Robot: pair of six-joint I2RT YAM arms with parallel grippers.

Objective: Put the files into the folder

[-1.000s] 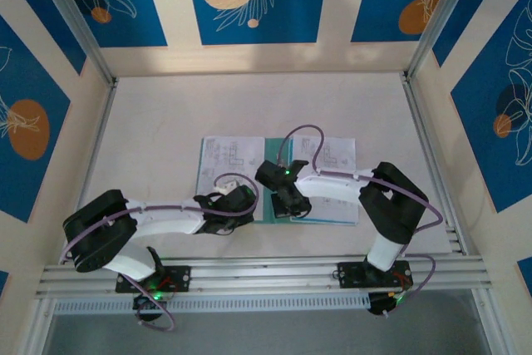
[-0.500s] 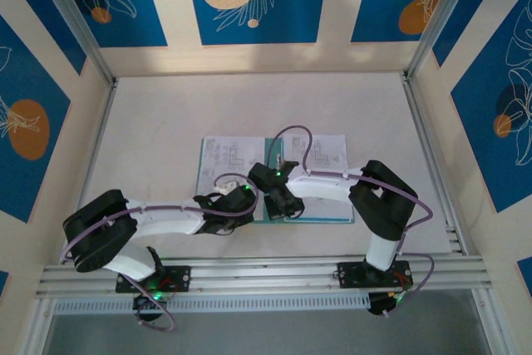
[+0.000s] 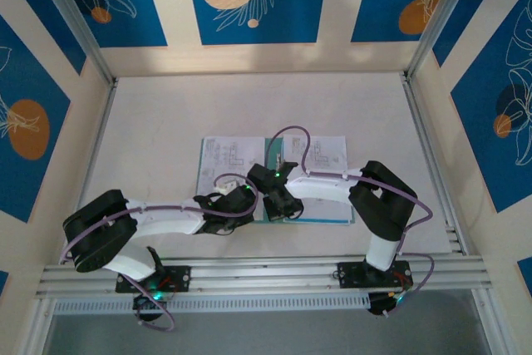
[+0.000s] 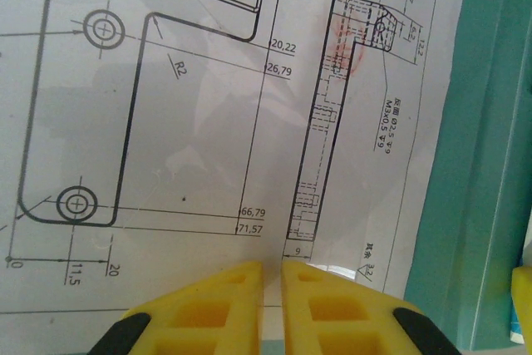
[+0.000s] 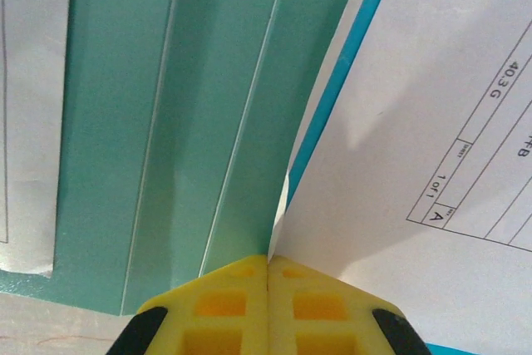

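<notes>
Tightly, right jaws pinch the files [image 5: 416, 122] over the folder [image 5: 166, 122].

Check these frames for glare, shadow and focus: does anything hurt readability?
Left wrist: print on the files is sharp, with faint sheen patches across it; the left claw is slightly soft. Right wrist: a soft shadow falls on the white sheet; the folder has darker shadow bands. Top external: even light, print there too small to read.

Left of the folder [image 4: 490, 164] fold, R2, 20,22, 26,79, 66,79 and 71,57 are printed on the drawing sheet [image 4: 208, 122]; right of it, "40.3 G", "1 of 1" and "A" on the blue-edged sheet [image 5: 432, 122].
</notes>
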